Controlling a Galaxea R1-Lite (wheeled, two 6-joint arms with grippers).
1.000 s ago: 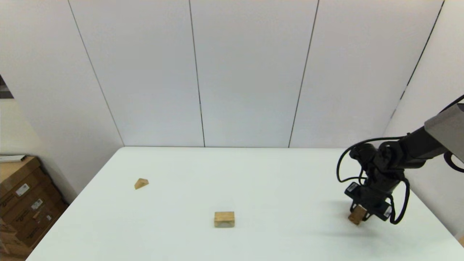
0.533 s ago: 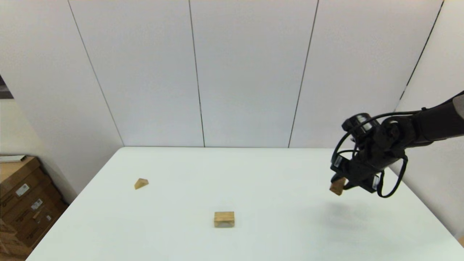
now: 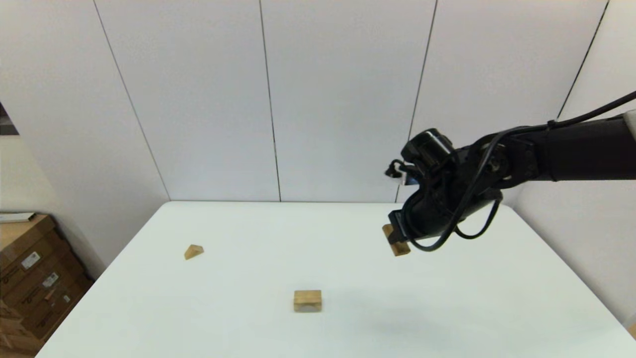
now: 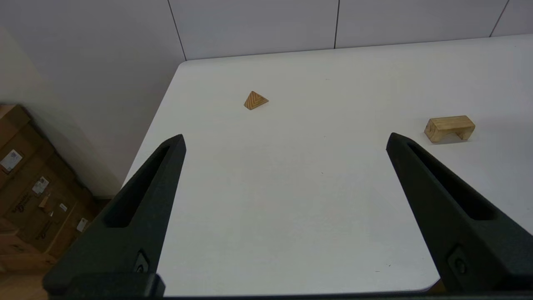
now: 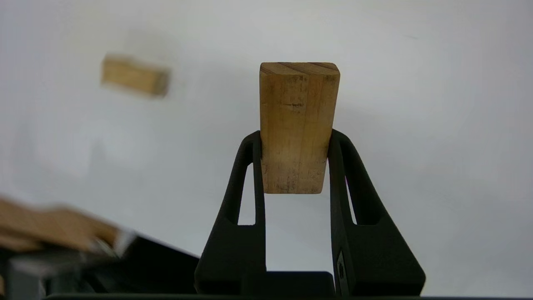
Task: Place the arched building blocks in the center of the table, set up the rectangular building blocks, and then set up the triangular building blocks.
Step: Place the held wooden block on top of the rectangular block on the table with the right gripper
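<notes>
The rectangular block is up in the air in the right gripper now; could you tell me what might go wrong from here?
The right gripper pinches only the lower part of the rectangular block, so it could pivot or slip during travel. The arched block offers a narrow top; a tilted release may topple the slab or nudge the arch. The left gripper is parked open.

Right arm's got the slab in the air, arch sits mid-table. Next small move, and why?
Probably carry on toward the arched block and start lowering. The right gripper is shut on the rectangular block, which hangs above the table, off to the right of the arch and farther back. The triangular block lies untouched at the left; the left gripper is open, idle.
</notes>
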